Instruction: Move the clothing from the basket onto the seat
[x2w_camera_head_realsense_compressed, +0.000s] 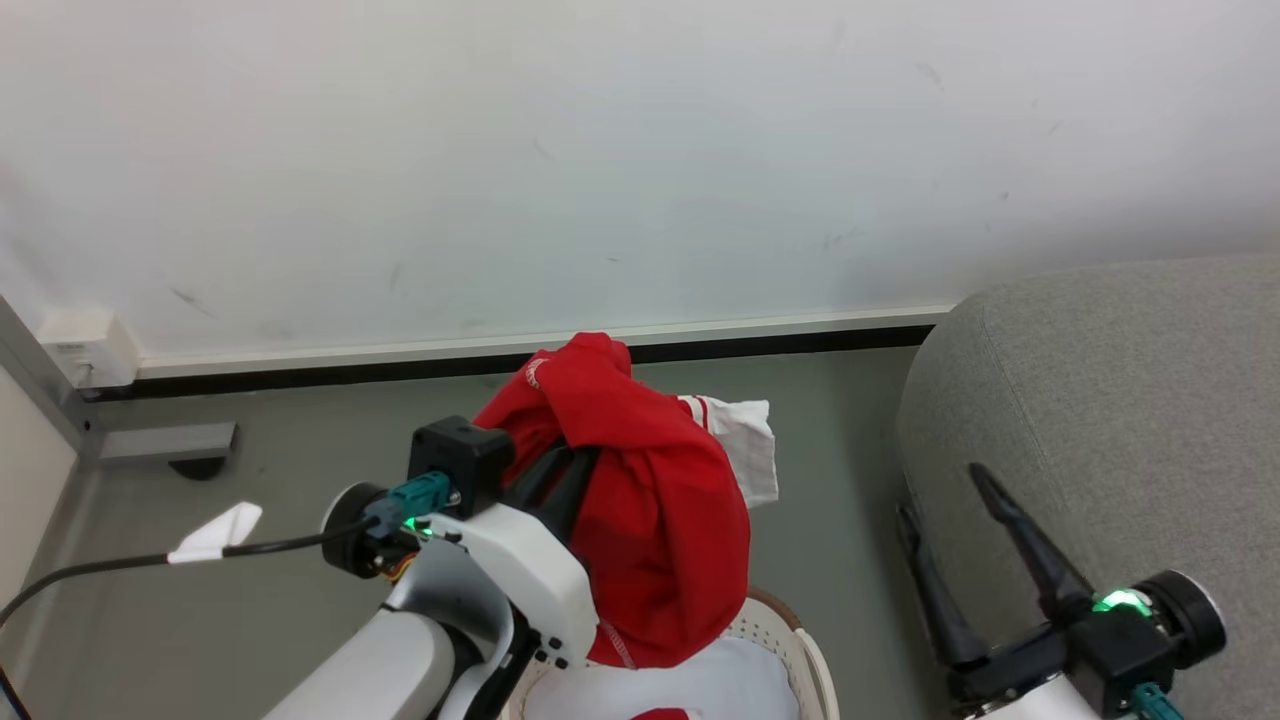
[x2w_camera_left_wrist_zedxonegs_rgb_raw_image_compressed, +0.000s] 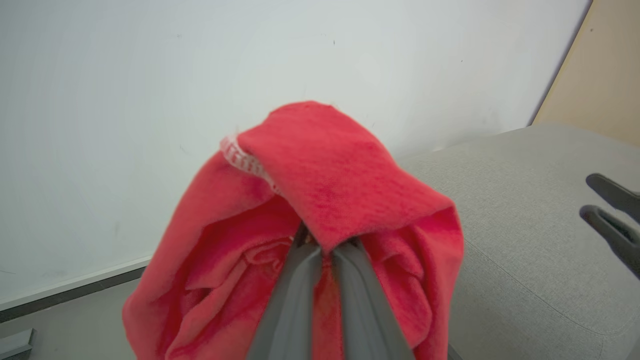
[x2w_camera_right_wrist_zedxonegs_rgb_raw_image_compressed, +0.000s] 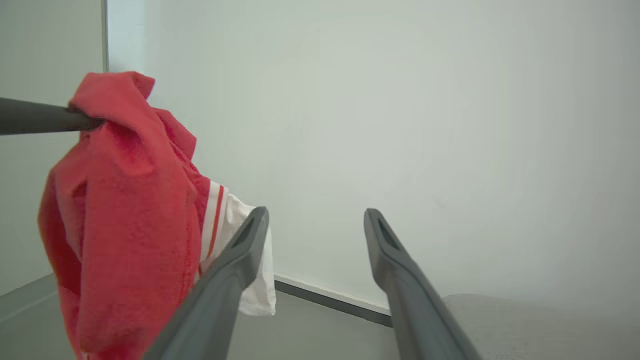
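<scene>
Clothing (x2w_camera_head_realsense_compressed: 650, 500) hangs centre frame over the basket (x2w_camera_head_realsense_compressed: 800, 640) at bottom centre. Your left claw (x2w_camera_left_wrist_zedxonegs_rgb_raw_image_compressed: 322, 247) is clamped on a top fold, so the rest drapes free for carrying. Seat (x2w_camera_head_realsense_compressed: 1100, 400) is at right. Right claw (x2w_camera_head_realsense_compressed: 940, 490) spread wide, empty, low right by the seat.

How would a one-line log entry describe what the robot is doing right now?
left gripper: shut on garment, held up over basket | right gripper: open, empty, by seat
</scene>
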